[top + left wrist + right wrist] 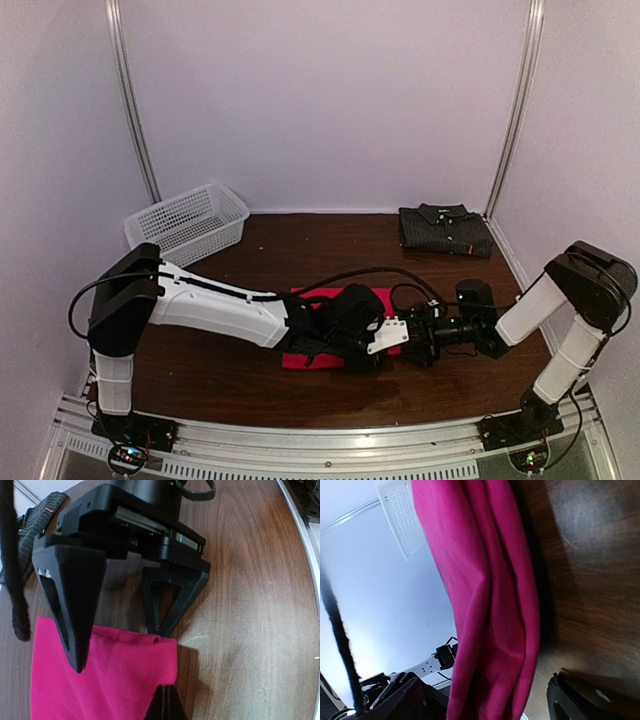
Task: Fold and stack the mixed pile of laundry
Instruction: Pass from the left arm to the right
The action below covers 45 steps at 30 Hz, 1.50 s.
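The red-pink T-shirt (325, 297) lies folded at the table's middle, mostly covered by both grippers. My left gripper (393, 340) reaches across it from the left. In the left wrist view its fingertips (167, 700) are pressed together at the T-shirt's (110, 675) right edge. My right gripper (416, 335) comes in from the right. It also shows in the left wrist view (120, 650), jaws spread over the cloth's far edge. In the right wrist view the T-shirt's folded edge (490, 605) runs between its wide-apart fingers (580, 700). The dark pinstriped shirt (446, 229) lies folded at the back right.
A white lattice basket (188, 222) stands at the back left; it also shows in the right wrist view (402, 520). The dark shirt's edge shows in the left wrist view (40, 515). White walls enclose the brown wooden table (260, 250), with a metal rail at the near edge.
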### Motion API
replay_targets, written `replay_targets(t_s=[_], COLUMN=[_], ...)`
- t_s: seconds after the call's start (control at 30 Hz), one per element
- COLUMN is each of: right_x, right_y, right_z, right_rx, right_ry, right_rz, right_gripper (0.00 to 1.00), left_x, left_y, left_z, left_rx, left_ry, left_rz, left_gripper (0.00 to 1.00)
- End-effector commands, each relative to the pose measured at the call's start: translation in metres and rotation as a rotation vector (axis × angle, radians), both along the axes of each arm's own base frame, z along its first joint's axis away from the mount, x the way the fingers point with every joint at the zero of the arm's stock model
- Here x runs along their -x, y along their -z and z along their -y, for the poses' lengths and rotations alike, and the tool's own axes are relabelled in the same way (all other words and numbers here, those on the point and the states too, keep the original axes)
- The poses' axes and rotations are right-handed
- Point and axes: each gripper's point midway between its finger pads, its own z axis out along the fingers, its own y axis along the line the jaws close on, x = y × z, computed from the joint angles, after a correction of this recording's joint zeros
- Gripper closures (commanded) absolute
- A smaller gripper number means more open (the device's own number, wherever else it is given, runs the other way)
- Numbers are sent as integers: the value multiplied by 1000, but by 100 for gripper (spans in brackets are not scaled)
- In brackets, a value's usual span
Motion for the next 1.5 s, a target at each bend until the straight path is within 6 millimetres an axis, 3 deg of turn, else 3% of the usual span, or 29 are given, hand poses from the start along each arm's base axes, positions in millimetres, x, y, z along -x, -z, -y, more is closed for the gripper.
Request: replay_targets(t_s=[0.0, 0.4, 0.77, 0.93, 1.07, 1.13, 1.2, 1.23, 1.37, 1.47], right_x=[-3, -23, -49, -57, -61, -62, -64, -65, -68, -68], right_y=[-12, -7, 11, 21, 26, 27, 26, 25, 14, 7], right_z=[-16, -28, -34, -34, -35, -35, -35, -35, -35, -34], right_rx=[-114, -258, -168, -147, -144, -140, -130, -125, -108, -78], right_ry=[34, 99, 88, 80, 76, 75, 72, 70, 45, 16], right_rz=[-10, -2, 68, 67, 69, 74, 84, 95, 129, 156], right_gripper=[17, 38, 37, 45, 59, 75, 98, 100, 100, 100], left_x=[-2, 6, 16, 18, 18, 18, 16, 14, -2, -16], left_y=[-36, -43, -39, -38, -36, -36, -37, -38, -55, -78], left_z=[7, -1, -9, -10, -12, -12, -14, -14, -23, -39], left_rx=[105, 122, 108, 106, 100, 98, 98, 98, 118, 160], left_ry=[5, 41, 84, 92, 95, 92, 82, 72, -27, -115], left_rz=[16, 23, 0, -2, 0, 3, 10, 16, 40, 44], left_gripper=[100, 100, 100, 100, 100, 100, 100, 99, 61, 44])
